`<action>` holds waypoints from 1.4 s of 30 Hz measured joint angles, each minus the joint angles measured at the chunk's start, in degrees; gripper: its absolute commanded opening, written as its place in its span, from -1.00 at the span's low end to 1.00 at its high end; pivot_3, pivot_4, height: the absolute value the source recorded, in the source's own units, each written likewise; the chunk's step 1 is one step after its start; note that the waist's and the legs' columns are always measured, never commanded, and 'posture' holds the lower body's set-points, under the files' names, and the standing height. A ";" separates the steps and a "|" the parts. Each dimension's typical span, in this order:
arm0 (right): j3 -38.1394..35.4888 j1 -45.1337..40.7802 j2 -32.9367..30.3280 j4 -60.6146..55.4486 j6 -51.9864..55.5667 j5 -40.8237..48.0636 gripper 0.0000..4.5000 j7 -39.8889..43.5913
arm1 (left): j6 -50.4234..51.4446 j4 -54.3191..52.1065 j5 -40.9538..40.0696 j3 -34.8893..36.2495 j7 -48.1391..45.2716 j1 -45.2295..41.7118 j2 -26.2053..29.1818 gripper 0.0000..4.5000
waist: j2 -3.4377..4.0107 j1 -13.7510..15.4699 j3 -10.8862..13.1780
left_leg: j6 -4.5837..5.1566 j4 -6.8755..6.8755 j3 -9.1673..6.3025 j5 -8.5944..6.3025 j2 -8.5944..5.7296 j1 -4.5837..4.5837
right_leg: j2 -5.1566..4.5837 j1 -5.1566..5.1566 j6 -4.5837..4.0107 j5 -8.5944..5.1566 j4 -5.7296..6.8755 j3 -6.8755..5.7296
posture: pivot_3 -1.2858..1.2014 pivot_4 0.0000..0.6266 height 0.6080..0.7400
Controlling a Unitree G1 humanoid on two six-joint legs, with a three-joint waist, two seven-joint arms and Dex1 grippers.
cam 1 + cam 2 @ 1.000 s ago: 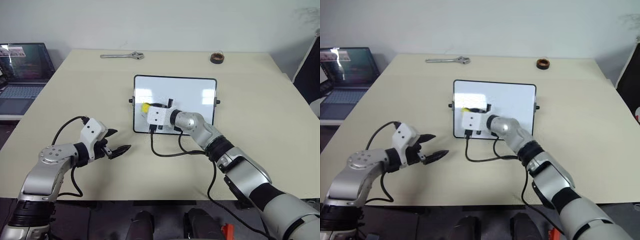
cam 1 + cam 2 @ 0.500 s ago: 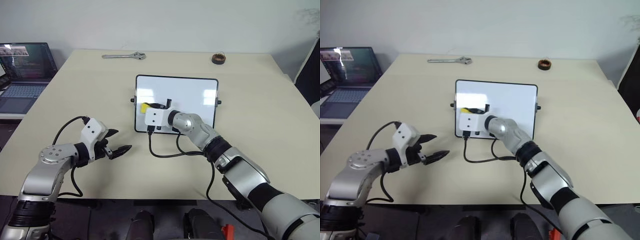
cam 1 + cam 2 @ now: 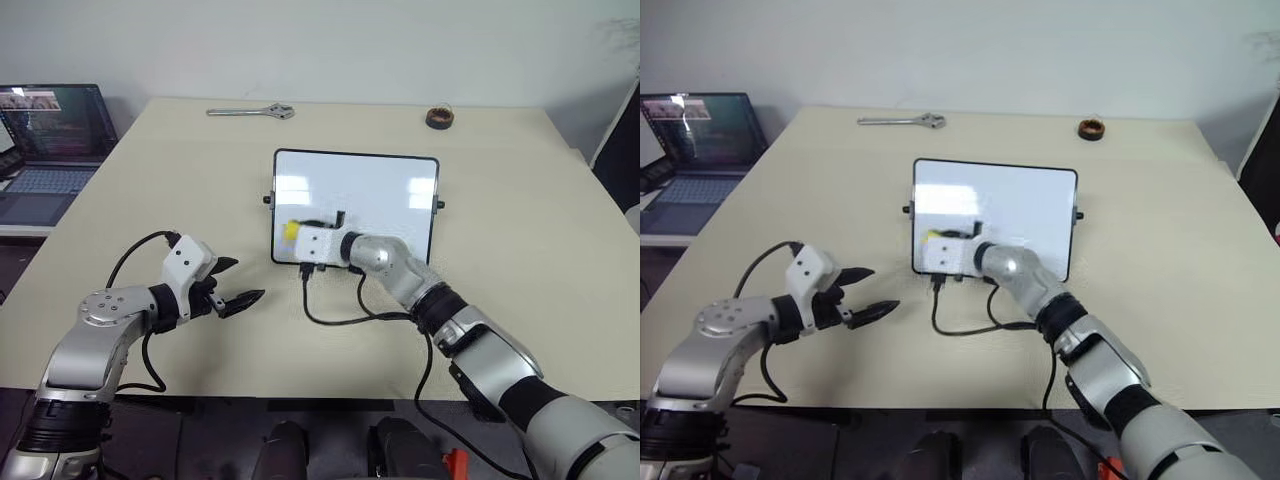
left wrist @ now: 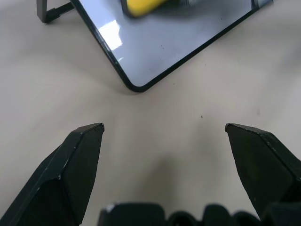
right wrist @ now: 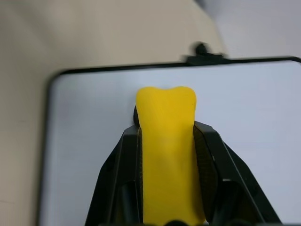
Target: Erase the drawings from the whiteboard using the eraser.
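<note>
The whiteboard stands tilted at the table's middle, glossy white in a thin black frame. My right gripper reaches over its near left part, shut on the yellow eraser, which lies against the board surface. The eraser also shows as a yellow spot beside the white wrist block. The drawings are out of view; the visible board surface looks plain white. My left gripper hovers open over bare table, left of the board's near left corner, with nothing between its fingers.
A metal wrench lies at the table's far edge and a brown tape roll at the far right. A laptop stands on a separate surface to the left. A black cable trails from my right wrist across the table.
My right gripper has swung the eraser a little toward the board's near edge. The left arm has kept still. The whole view has shifted slightly.
</note>
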 measured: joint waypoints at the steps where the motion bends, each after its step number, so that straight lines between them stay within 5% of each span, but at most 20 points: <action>1: -0.25 0.03 -1.01 -0.38 -0.15 0.09 -0.51 0.09 | -0.01 0.06 0.02 -0.17 -0.03 -0.19 -0.02 1.00 | 0.00 0.15 0.00 | 0.00 0.00 -0.01 0.00 -0.01 0.00 | 0.00 0.01 0.00 0.00 0.00 -0.01 | 0.03 -0.52 1.00; 13: -6.18 15.73 -14.40 -22.96 6.07 5.39 -0.51 8.62 | 0.62 0.02 -0.15 -1.76 -0.74 -2.32 -0.28 1.00 | -0.07 0.51 -0.04 | 0.01 0.04 -0.08 0.01 -0.16 0.07 | -0.09 0.19 0.03 0.00 -0.04 -0.06 | 0.03 -0.52 1.00; 21: -21.16 25.37 -10.10 -51.24 35.22 26.19 -0.51 13.99 | 5.12 -6.82 -2.99 -5.43 -1.17 -10.21 -3.73 1.00 | 0.01 0.17 0.02 | 0.01 0.01 -0.08 0.00 -0.15 -0.29 | -0.07 -0.11 0.11 -0.03 -0.15 -0.03 | 0.03 -0.52 1.00; 28: -32.99 38.51 -15.50 -70.37 50.66 35.38 -0.51 13.04 | 6.43 -7.88 -3.16 -13.31 -1.68 -17.46 -10.36 1.00 | 0.00 0.74 0.03 | 0.02 0.01 -0.06 -0.02 -0.37 -0.34 | -0.07 -0.04 0.23 -0.14 -0.27 -0.03 | 0.03 -0.52 1.00; 34: -37.85 44.03 -16.96 -70.82 59.89 34.54 -0.51 5.49 | 4.12 -3.20 -1.79 -19.48 -3.84 -25.26 -17.36 1.00 | 0.01 -0.02 0.03 | 0.03 0.01 0.14 -0.01 -0.53 -0.20 | 0.09 -0.05 0.26 -0.13 -0.16 0.07 | 0.03 -0.52 1.00; 42: -40.70 38.87 -10.55 -60.53 61.73 32.73 -0.51 -7.65 | 0.20 4.95 0.82 -24.16 -6.34 -29.67 -23.12 1.00 | 0.06 -0.88 0.06 | 0.03 0.00 0.14 -0.01 -0.51 -0.24 | 0.17 -0.09 0.24 -0.13 -0.15 0.16 | 0.03 -0.52 1.00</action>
